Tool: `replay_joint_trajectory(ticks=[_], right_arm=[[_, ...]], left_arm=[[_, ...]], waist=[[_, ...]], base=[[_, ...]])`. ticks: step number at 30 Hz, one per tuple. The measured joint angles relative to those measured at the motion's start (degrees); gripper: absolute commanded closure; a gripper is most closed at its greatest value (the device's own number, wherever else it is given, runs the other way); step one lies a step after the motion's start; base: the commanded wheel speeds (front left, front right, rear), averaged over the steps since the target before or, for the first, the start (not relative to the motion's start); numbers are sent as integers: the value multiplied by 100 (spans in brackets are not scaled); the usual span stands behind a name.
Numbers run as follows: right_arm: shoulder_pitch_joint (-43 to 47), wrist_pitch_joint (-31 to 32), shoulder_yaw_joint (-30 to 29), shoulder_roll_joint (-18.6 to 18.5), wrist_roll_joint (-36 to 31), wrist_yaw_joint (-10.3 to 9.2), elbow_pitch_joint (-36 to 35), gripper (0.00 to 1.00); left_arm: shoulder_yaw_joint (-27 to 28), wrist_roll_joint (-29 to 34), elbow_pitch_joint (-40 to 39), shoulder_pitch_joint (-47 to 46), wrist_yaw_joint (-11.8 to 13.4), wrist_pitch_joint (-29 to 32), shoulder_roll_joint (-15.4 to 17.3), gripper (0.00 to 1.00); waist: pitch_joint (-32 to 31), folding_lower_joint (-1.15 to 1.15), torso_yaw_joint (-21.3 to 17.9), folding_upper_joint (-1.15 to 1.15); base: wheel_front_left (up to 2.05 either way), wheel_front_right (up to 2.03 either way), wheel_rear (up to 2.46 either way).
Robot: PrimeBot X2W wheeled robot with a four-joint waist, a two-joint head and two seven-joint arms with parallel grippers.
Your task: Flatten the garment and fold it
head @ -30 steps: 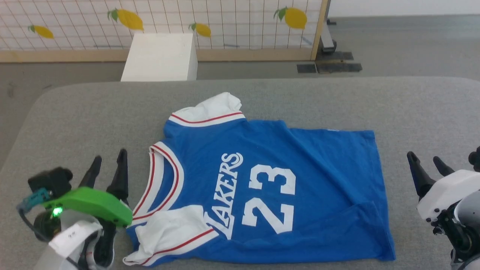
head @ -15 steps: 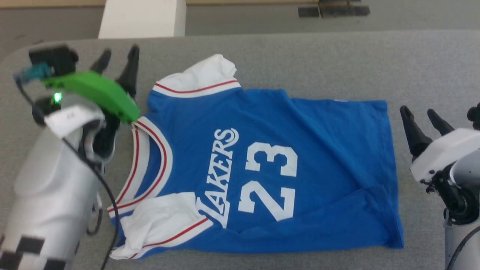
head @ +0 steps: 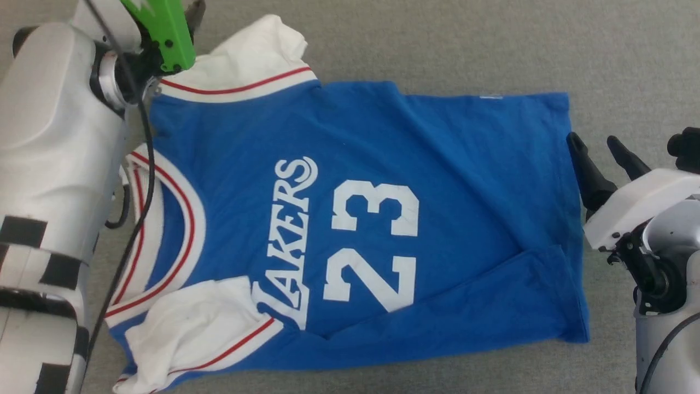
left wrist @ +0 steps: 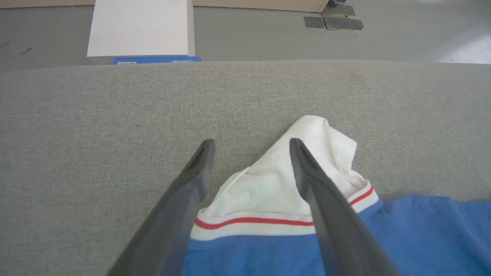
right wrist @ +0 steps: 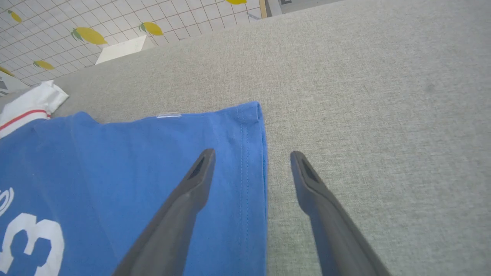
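Left pincer [left wrist: 251, 141] open over the bunched sleeve [left wrist: 268, 184]; right pincer [right wrist: 252, 152] open astride the hem [right wrist: 254, 191] of the garment [head: 437, 191]. Risk: a pinch catches both layers, dragging it instead of flattening.

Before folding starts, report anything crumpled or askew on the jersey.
The bright blue jersey-style T-shirt isn't flat: far white sleeve bunched up, near white sleeve folded onto the chest, near hem corner creased.

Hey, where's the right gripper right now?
Head view, right edge: the right gripper is open at the garment's hem edge, one finger over the blue fabric, the other over the grey surface.
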Motion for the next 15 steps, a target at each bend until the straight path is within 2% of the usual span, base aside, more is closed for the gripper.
replay_joint_trajectory(ticks=[8, 15], right_arm=[[1, 0, -69, 11, -43, 0, -78, 0], [1, 11, -102, 24, -63, 0, -156, 0]], left_arm=[[-453, 159, 398, -312, 156, 1484, 9, 0], [-630, 265, 244, -439, 277, 1939, 93, 0]], waist=[[355, 0, -273, 0], [574, -1, -370, 0]], base=[[0, 0, 0], [0, 0, 0]])
